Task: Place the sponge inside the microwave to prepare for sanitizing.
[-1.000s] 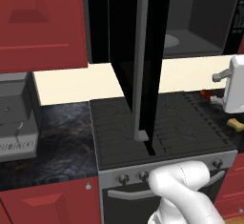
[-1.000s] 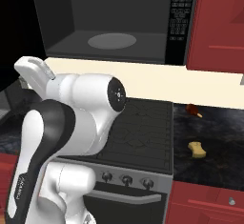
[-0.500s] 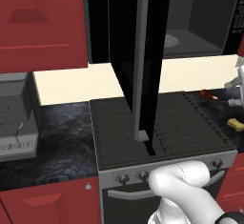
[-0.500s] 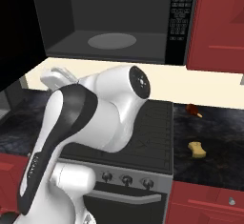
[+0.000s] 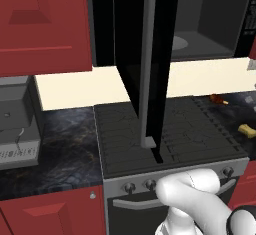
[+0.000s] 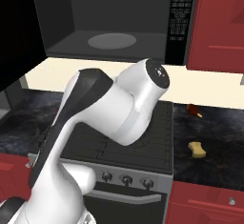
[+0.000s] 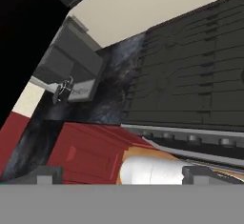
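The microwave hangs above the stove with its grey cavity open and the round turntable bare. Its glossy black door swings out toward me, the grey bar handle running down its edge. A small yellow sponge lies on the dark counter right of the stove, also at the right edge of the left base view. My gripper is open, fingertips far apart with nothing between them, looking across the stove top toward the left counter.
A small red object lies on the counter behind the sponge. A grey boxy appliance stands on the left counter. The black stove top fills the middle below the open door. My white arm looms over the stove's front. Red cabinets flank the microwave.
The arm has swung further right; the hand seen at the right edge of the left base view has slid out of it. The sponge and door have not moved.
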